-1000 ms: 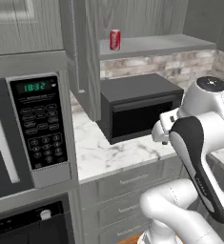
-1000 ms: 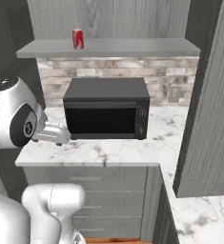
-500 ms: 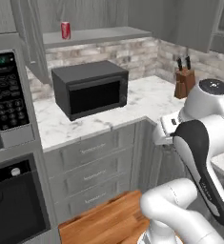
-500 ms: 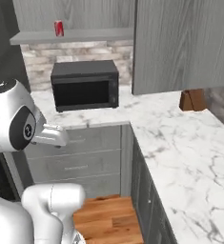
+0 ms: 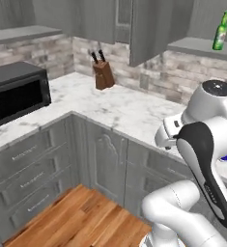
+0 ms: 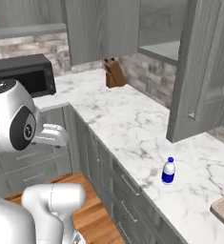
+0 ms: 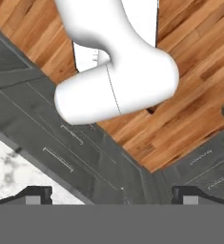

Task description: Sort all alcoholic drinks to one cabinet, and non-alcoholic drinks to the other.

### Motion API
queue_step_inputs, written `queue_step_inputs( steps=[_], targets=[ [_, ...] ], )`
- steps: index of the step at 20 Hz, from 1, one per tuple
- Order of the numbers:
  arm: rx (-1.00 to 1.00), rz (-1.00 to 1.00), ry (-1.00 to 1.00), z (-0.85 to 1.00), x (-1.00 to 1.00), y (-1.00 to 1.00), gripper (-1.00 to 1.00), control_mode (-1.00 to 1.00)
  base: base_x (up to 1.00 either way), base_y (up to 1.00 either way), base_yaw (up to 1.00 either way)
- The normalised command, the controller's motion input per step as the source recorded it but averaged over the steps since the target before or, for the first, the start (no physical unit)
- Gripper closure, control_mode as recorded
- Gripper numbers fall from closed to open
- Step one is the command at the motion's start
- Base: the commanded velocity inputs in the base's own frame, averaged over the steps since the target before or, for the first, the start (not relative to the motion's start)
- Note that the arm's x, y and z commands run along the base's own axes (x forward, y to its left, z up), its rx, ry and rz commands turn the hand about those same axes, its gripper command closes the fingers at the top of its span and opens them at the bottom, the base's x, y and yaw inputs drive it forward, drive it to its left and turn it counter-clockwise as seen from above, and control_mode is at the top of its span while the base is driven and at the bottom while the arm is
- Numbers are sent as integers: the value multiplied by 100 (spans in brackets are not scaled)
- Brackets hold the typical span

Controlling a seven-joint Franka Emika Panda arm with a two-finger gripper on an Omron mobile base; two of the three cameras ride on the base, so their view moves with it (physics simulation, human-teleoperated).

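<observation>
A slim green glass bottle point(image 5: 220, 32) with a long neck and a pale label is seen standing upright on an open shelf point(image 5: 202, 48) at about 1 o'clock in the left base view. A sliver of a dark object is cut off by the frame edge just beside it, at its 3 o'clock; what it is cannot be told.

A small white plastic bottle point(image 6: 168, 170) with a blue label and blue cap is seen upright on the marble table point(image 6: 132, 124) at about 4 o'clock in the right base view, near the front edge. A speck of blue is glimpsed behind the arm at 3 o'clock in the left base view.

The pincer point(image 7: 111, 195) is shown in the hand view with its two dark tips set far apart, fully spread, and nothing is held between them. It is pointed down toward grey cabinet fronts point(image 7: 61, 143) and a wooden floor point(image 7: 199, 76), with a corner of marble at 8 o'clock. Both bottles are well apart from the pincer.

A knife block point(image 5: 103, 72) is set on the table near the wall, and a dark microwave point(image 5: 16, 91) is placed at 9 o'clock in the left base view.
</observation>
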Motion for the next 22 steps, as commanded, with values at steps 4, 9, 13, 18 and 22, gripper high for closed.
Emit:
queue_step_inputs(
  steps=[4,9,13,18,22],
  targets=[
    [0,0,0,0,0,0,-100,100,-20,-41,-65],
    [0,0,0,0,0,0,-100,100,0,-2,-68],
    [0,0,0,0,0,0,-100,100,1,0,-61],
    [0,0,0,0,0,0,-100,100,39,3,-39],
    [0,0,0,0,0,0,-100,100,50,0,-19]
  ],
)
